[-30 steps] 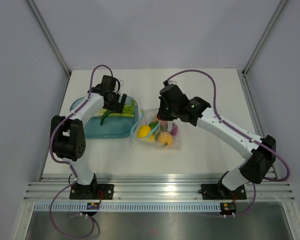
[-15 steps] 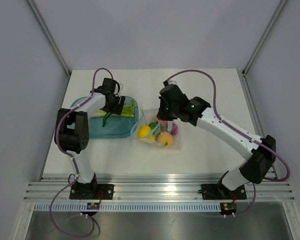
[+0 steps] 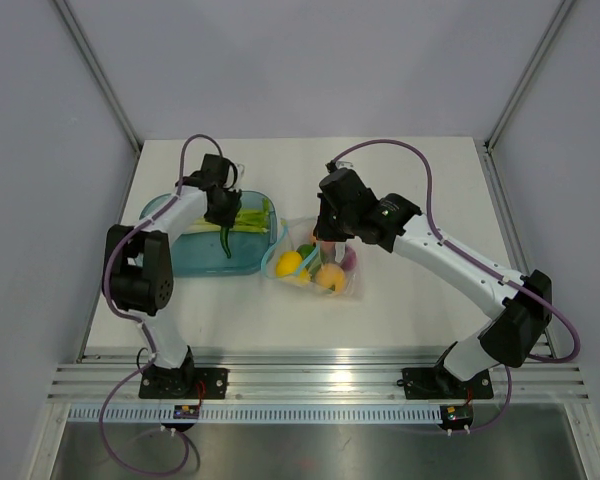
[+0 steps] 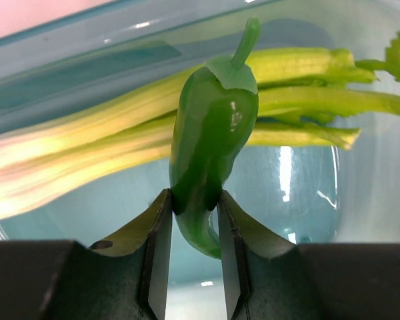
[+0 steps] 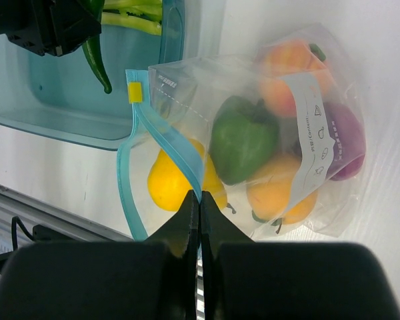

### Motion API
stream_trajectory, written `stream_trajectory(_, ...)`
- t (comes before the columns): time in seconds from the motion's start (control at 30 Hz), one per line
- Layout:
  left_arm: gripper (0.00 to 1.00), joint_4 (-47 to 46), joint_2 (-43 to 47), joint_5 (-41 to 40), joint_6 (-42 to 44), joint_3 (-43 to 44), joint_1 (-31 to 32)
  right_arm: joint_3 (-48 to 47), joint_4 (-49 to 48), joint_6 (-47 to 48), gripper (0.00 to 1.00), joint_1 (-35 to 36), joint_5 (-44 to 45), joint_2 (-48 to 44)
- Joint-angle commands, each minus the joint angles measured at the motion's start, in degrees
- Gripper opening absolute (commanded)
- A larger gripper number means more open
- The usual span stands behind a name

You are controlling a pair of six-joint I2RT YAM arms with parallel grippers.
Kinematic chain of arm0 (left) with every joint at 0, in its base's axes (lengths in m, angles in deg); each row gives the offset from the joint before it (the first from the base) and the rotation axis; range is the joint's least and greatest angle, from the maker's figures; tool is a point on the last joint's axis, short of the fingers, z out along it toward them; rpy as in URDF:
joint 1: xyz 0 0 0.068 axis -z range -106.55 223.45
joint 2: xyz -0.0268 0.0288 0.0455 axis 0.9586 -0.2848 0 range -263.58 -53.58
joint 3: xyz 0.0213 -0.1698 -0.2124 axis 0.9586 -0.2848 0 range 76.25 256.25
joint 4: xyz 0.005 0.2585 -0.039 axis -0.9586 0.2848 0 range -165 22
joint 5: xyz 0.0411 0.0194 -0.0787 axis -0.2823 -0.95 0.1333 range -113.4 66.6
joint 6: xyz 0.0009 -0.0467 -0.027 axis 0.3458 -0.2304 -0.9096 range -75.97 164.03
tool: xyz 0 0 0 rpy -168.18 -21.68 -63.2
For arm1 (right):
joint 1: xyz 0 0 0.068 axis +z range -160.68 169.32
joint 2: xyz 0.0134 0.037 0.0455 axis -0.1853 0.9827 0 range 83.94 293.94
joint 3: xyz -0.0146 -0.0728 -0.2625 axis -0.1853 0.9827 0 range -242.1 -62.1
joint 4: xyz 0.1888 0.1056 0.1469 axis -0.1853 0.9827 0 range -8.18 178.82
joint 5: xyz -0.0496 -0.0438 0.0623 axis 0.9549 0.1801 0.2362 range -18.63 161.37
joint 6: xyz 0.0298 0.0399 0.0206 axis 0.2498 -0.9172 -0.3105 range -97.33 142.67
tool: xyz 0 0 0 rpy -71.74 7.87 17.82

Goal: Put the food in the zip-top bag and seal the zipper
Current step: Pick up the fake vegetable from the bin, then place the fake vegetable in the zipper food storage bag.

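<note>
Now my left gripper (image 4: 193, 219) pinches the green pepper (image 4: 213, 133) between its jaws, celery stalks (image 4: 87, 143) just beyond, ready for lifting; my right gripper (image 5: 199, 205) clamps the zipper (image 5: 175, 148), so the zip-top bag (image 5: 307, 140) ahead gapes for it.

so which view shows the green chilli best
Left wrist: the green chilli fills the frame, pinched in the left gripper. Right wrist shows it small in a corner; top external shows only a thin dark sliver.

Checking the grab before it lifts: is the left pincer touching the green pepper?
Touching. Left wrist view: the left pincer has both fingers pressed against the green pepper.
</note>
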Motion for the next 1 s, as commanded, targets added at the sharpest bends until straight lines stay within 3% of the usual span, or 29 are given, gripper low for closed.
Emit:
stream_trajectory(0.0, 0.14, 1.49, 6.41, 1.25, -1.9, 0.03, 0.18, 0.31, -2.23, -0.4, 0.0, 0.41, -0.49, -1.66)
stream_trajectory(0.27, 0.11, 3.78, 21.77, 1.25, -3.32, -3.31, 1.58, 0.84, -2.49, -0.32, 0.0, 0.5, -0.49, -1.92)
stream_trajectory(0.43, 0.1, 2.02, 32.24, 9.07, -4.28, -6.74, 2.38, 0.05, -2.49, -0.14, 0.0, 0.41, -0.49, -1.31)
stream_trajectory(0.63, 0.05, -14.92, 47.09, 17.16, -14.9, -20.51, 4.75, -0.74, -2.76, 0.04, 0.0, 0.41, -0.4, -0.16)
stream_trajectory(0.7, 0.05, -19.16, 48.08, 20.4, -17.02, -22.21, 5.63, -1.27, -2.58, 0.12, 0.0, 0.41, -0.84, 0.36)
stream_trajectory(0.9, 0.01, -10.64, 44.48, 27.53, -13.6, -20.62, 9.14, -1.27, -1.61, 0.39, 0.0, 0.5, 0.47, -0.95)
stream_trajectory(0.97, 0.01, -15.26, 47.27, 27.53, -14.56, -23.25, 9.94, -1.1, -1.79, 0.39, 0.0, 0.41, 0.56, -1.13)
